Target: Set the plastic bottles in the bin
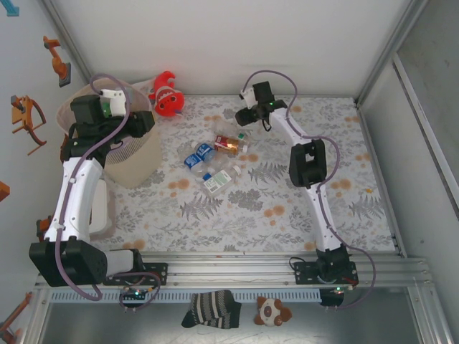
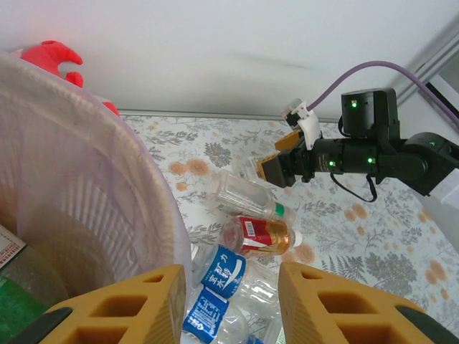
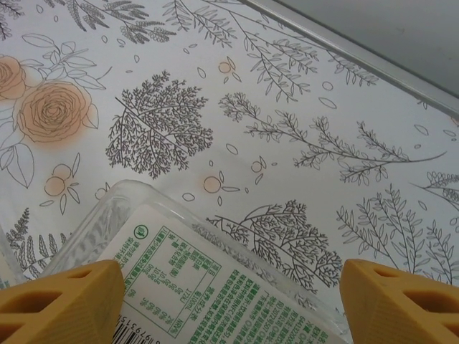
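Several crushed plastic bottles lie mid-table: a red-labelled one [image 1: 228, 145] [image 2: 262, 235], blue-labelled clear ones [image 1: 198, 157] [image 2: 221, 276] and a clear one with a white-and-green label [image 1: 219, 180]. The pale-pink bin [image 1: 135, 156] [image 2: 93, 186] stands at the far left with a green bottle [image 2: 16, 304] inside. My left gripper [image 1: 107, 106] [image 2: 229, 278] hovers at the bin's rim, open, with nothing between its fingers. My right gripper [image 1: 247, 115] [image 2: 276, 168] [image 3: 229, 287] is open, low over a clear bottle with a green cap [image 2: 247, 195] [image 3: 215, 287].
A red-orange fish plush [image 1: 167, 95] [image 2: 54, 57] sits behind the bin against the back wall. Walls close the table on the left, back and right. A striped sock [image 1: 211, 308] and a small plush [image 1: 272, 312] lie in front of the rail.
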